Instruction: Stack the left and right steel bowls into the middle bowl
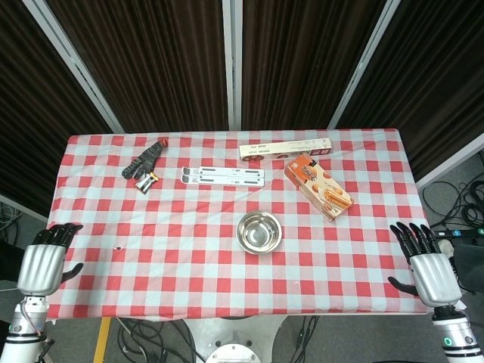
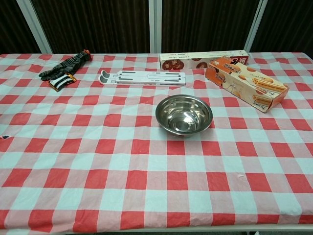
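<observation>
Both hands, left (image 1: 43,265) and right (image 1: 429,268), empty, fingers spread; bowl (image 1: 259,231) upright, mouth up.

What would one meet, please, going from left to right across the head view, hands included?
Left hand → gloves → white rack → steel bowl → orange box → right hand. The long biscuit box behind overlaps several of these, so I leave it out.

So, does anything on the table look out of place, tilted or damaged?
Nothing is spilled or damaged. One oddity: only one steel bowl shows, upright near the table's middle, with no bowls left or right of it. The orange snack box lies at an angle.
</observation>
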{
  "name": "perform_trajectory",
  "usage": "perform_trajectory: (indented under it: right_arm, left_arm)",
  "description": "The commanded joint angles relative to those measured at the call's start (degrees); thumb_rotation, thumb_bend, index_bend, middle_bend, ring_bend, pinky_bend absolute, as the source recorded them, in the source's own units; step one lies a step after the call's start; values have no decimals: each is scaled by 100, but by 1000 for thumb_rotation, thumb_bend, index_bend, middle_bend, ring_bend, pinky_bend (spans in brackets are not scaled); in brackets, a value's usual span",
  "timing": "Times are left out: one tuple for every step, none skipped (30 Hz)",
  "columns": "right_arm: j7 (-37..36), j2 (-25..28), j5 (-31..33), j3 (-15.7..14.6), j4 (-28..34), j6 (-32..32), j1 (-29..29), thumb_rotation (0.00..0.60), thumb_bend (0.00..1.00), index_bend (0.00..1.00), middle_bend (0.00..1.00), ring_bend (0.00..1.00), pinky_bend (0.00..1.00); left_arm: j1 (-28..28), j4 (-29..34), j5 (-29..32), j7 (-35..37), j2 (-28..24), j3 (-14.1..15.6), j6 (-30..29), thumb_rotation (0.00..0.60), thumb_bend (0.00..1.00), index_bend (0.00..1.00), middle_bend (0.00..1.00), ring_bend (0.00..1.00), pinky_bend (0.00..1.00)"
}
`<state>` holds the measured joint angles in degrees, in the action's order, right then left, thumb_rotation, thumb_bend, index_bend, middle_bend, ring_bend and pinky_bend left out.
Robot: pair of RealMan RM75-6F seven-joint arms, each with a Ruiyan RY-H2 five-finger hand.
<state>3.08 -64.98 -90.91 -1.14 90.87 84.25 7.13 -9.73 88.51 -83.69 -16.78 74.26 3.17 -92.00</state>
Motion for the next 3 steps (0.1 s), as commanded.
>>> perform_trajectory:
  right_arm:
    - [-3,-37,-3,11,-41,-23,2,600,0,0,60,0,0]
    - [-4,-46,3,15,-53,-35,0,600,0,0,60,0,0]
    - [-11,-50,8,19,-56,-43,0,600,0,0,59,0,0]
  left_arm:
    - [34,-32,-51,22,13,-28,6,600,90,298,346,262,311]
    - [47,-35,-67,32,23,-46,8,600,91,298,346,262,311]
    - [56,-34,-78,43,31,-60,13,600,91,298,346,262,311]
